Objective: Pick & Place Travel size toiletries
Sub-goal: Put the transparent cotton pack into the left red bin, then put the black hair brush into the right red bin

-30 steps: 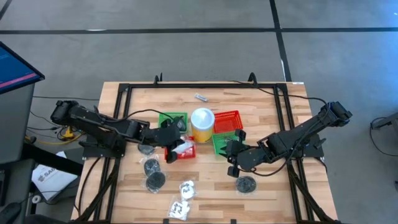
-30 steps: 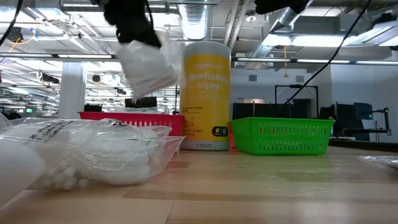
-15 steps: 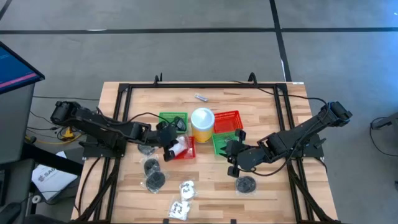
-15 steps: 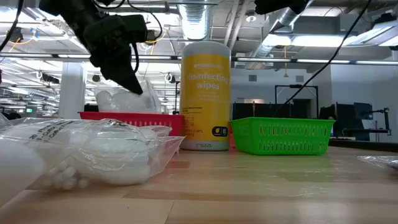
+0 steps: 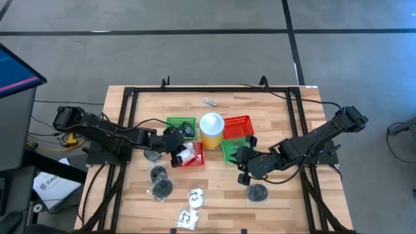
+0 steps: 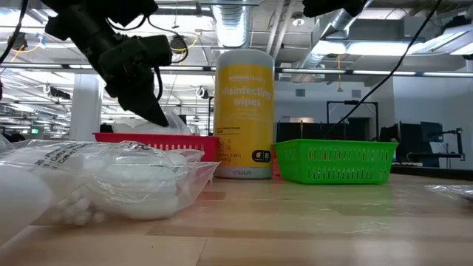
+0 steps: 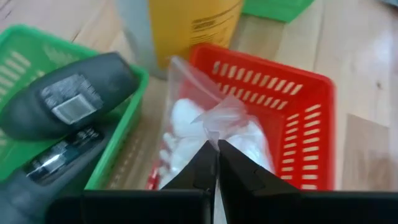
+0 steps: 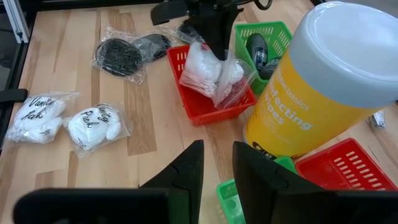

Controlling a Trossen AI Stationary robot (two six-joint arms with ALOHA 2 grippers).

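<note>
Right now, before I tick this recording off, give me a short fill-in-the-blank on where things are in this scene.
1. The left gripper, shut, pinches the clear bag of white pieces over the ____ basket.
2. The yellow wipes canister has a ____ lid.
3. The dark device lies in a ____ basket.
4. Two packets of white pieces lie on the table, outside any ____.

Missing words: red; white; green; basket

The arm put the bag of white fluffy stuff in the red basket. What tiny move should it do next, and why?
Probably open the left end effector. It looks pinched shut on the top of the clear bag of white pieces, which already sits inside the red basket, so letting go seems to be all that is left.
</note>
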